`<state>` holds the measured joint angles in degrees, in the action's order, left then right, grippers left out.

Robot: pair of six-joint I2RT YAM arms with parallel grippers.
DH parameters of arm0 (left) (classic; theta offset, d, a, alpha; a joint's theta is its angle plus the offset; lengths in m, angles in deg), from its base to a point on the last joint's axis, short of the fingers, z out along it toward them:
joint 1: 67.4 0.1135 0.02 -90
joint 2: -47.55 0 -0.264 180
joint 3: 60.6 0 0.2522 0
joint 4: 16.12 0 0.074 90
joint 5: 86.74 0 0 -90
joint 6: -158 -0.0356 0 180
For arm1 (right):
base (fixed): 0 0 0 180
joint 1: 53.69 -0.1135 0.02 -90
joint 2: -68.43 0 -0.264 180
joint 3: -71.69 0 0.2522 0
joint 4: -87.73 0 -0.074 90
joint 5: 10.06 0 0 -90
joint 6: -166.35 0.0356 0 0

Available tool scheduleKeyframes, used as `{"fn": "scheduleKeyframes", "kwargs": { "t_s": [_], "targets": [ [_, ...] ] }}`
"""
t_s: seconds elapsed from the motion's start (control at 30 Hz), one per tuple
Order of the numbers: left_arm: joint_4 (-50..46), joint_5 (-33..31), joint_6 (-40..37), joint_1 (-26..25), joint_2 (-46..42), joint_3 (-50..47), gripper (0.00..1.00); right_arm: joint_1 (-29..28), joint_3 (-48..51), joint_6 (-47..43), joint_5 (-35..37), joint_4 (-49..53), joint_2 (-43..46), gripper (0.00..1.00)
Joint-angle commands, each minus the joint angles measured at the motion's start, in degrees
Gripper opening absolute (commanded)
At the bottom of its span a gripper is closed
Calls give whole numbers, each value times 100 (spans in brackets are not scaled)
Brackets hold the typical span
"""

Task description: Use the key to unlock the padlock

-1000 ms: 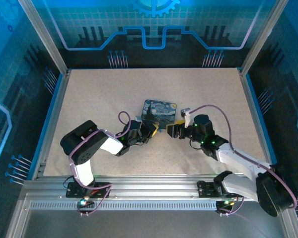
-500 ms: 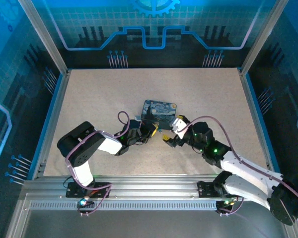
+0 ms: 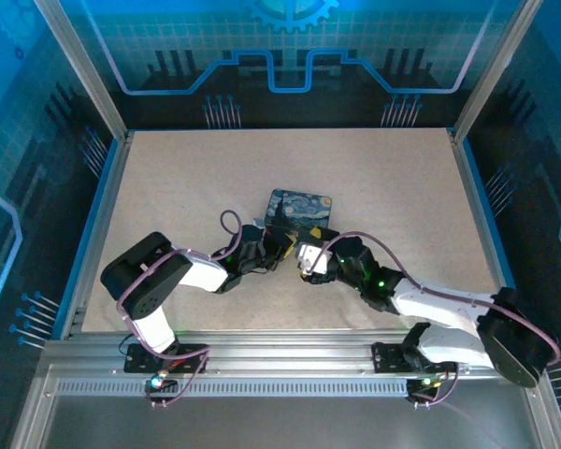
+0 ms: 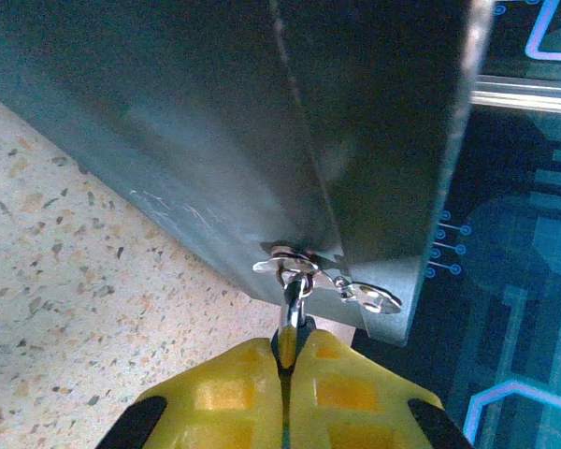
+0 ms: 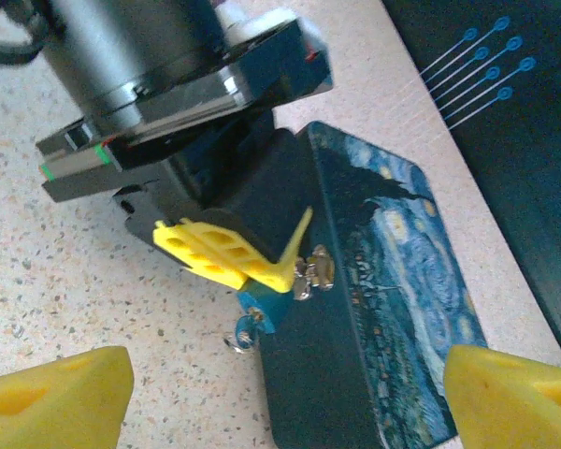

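Right arm (image 3: pixel 430 304) has moved only a little, and its gripper still sits just beside the left one at the near edge of the tin (image 3: pixel 299 208). The tin sits about where it was.

Left gripper (image 4: pixel 288 348) is clamped tight on the padlock (image 4: pixel 292 307), which hangs by its shackle from the hasp (image 4: pixel 325 278) on the tin's near side. Right gripper (image 5: pixel 285 393) is spread wide with nothing between its fingers, aimed at that hasp.

Under the left fingers you get a small blue bit (image 5: pixel 260 309) with a silvery sliver below it. That may be the key (image 5: pixel 241 339), but it's too small to be sure.

Progress, as a judgement: the lock is steadied and the shackle looks shut through the hasp. Key looks to be in already; turn and shackle pop look left to do.

No readable brand or text. The tin just has a swirly night-sky print.
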<state>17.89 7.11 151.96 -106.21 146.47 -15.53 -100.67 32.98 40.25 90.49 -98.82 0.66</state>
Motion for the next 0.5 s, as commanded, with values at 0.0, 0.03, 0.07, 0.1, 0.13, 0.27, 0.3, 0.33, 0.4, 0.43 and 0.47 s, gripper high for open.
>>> {"fn": "scheduleKeyframes", "kwargs": {
  "t_s": [0.0, 0.03, 0.07, 0.1, 0.13, 0.27, 0.3, 0.33, 0.4, 0.43, 0.47],
  "targets": [
    [131, 21, 38, -30, -171, 42, 0, -124, -63, -180, 156, -465, -378, 85],
    [132, 19, 41, -29, -175, 42, 0, -134, -63, -170, 150, -543, -466, 85],
    [133, 11, 45, -28, -184, 34, 0, -133, -71, -174, 154, -611, -571, 85],
    [125, 8, 53, -26, -195, 33, 0, -141, -87, -163, 171, -662, -659, 83],
    [116, 1, 63, -25, -197, 33, 0, -143, -106, -140, 180, -688, -748, 82],
    [110, 1, 93, -27, -206, 43, 0, -143, -159, -103, 220, -828, -1081, 74],
    [109, 3, 100, -22, -208, 50, 0, -144, -174, -133, 264, -842, -1145, 71],
    [93, 8, 99, -30, -214, 55, 0, -143, -200, -122, 305, -860, -1183, 69],
    [83, 10, 108, -30, -223, 59, 0, -110, -229, -110, 309, -909, -1236, 65],
    [77, 10, 105, -30, -231, 70, 0, -98, -250, -116, 308, -905, -1259, 63],
    [69, 10, 104, -30, -239, 68, 0, -93, -277, -130, 312, -901, -1299, 62]
  ]
}}
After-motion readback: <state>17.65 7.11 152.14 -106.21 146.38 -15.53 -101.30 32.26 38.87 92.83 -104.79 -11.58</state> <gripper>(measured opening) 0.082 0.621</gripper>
